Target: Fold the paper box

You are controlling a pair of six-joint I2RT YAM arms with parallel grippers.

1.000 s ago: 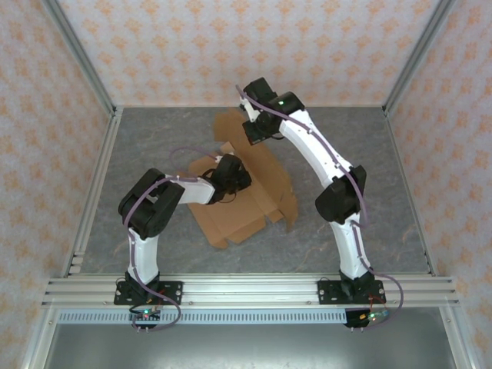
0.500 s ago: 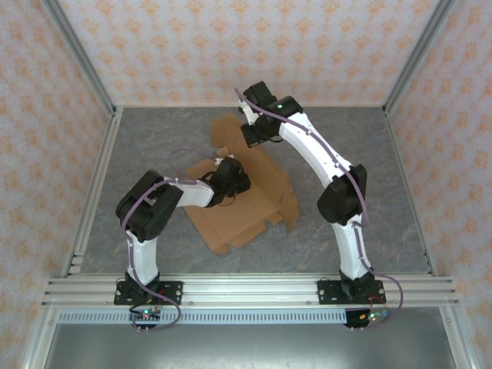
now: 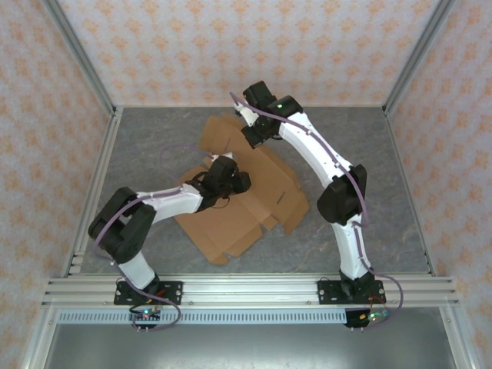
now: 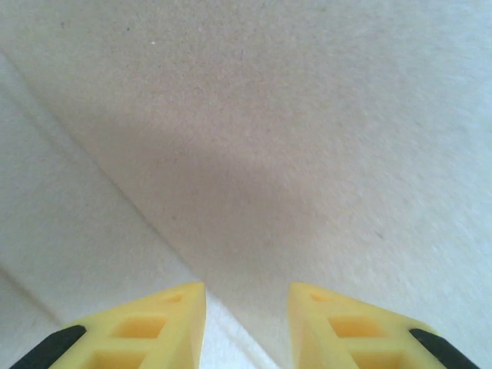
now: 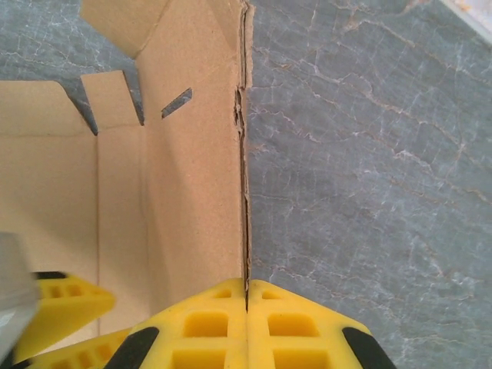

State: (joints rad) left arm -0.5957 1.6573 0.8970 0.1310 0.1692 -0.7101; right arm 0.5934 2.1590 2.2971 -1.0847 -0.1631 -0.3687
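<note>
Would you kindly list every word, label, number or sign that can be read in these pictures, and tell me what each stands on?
None: no word, number, label or sign can be read in these pictures.
The paper box: plain brown cardboard, no print on the faces that show.
The small boards at the arm bases: too small to make out any marking.

Grey marbled table point(image 3: 154, 146), patterned walls point(image 3: 254, 46)

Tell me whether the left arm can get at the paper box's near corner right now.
Probably yes. The left gripper hovers open over the middle of the paper box, and the near corner lies bare, no arm across it; the right gripper pinches a far flap.
</note>
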